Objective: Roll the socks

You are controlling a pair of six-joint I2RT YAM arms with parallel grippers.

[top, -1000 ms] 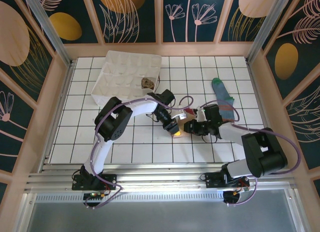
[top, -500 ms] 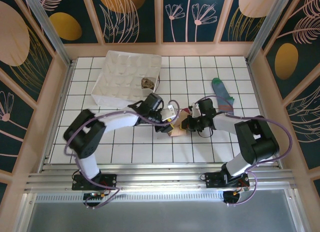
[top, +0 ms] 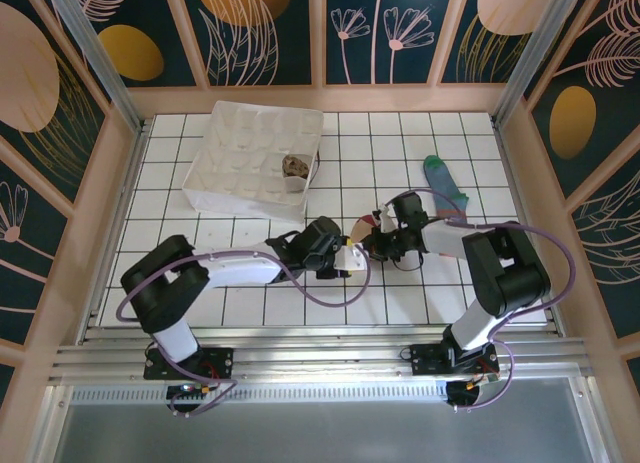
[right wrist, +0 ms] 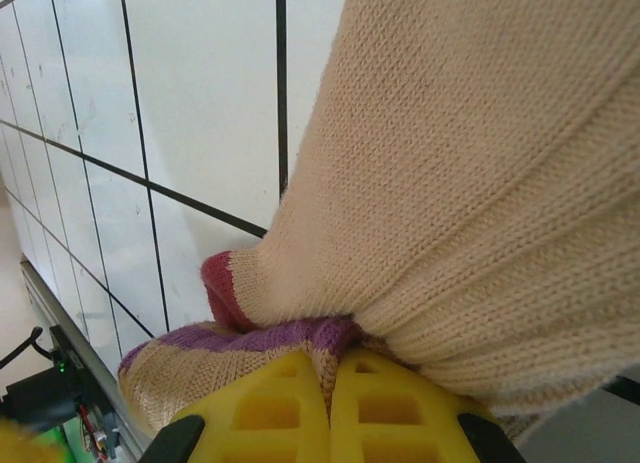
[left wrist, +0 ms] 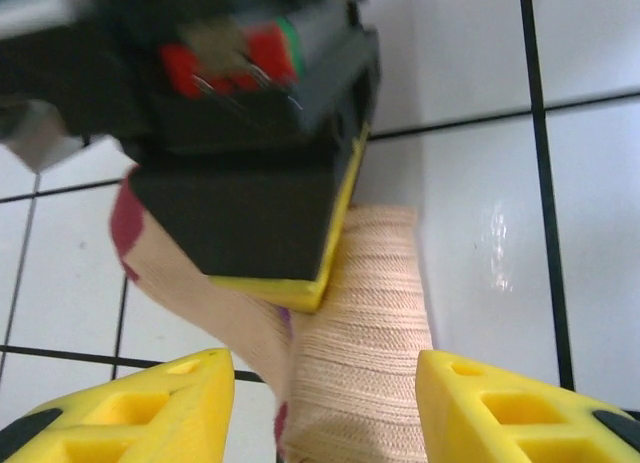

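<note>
The beige sock [top: 362,227] with red toe and purple-striped cuff lies mid-table between both grippers. My right gripper [right wrist: 330,383] is shut on its striped cuff, the beige sock [right wrist: 480,183] bunching above the fingers. My left gripper [left wrist: 325,403] is open and straddles the ribbed beige sock [left wrist: 365,333], with a gap at each yellow fingertip [left wrist: 130,408]. From above, the left gripper [top: 347,255] and right gripper [top: 371,243] nearly meet. A blue-grey sock [top: 446,195] with a green toe lies flat at the right rear. A rolled tan-and-brown argyle sock [top: 295,166] sits in the white box.
The white fabric box [top: 240,153] stands at the back left of the tiled table [top: 260,303]. Wooden rails fence the table at the back, left and right. The right gripper's black body with its yellow pad [left wrist: 250,183] hangs just ahead of my left fingers.
The left gripper has opened from shut, and its arm has swung its elbow down and to the left. The right gripper has closed on the sock's cuff and shifted slightly left.
</note>
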